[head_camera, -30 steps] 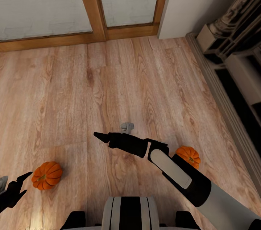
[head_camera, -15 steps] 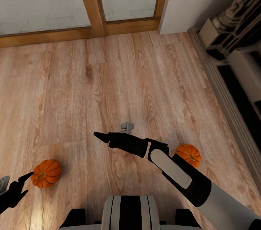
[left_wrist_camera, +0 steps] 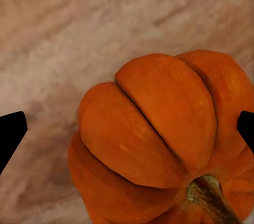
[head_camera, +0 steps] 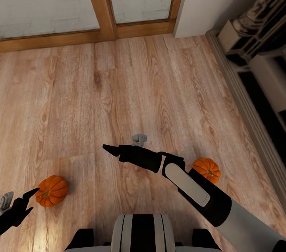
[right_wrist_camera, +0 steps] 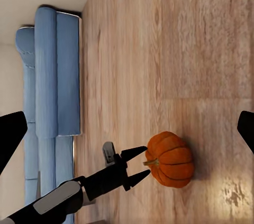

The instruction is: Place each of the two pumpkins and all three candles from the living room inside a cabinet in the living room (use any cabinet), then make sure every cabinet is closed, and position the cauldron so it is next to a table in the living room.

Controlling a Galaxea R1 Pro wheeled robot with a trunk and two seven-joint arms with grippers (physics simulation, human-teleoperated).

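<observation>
Left gripper [head_camera: 28,201] hangs with its jaws spread wide, tips just short of the near pumpkin [head_camera: 52,191] on the floor [head_camera: 131,85]. Centre both fingers around the ribs (stem points up) before squeezing.
</observation>
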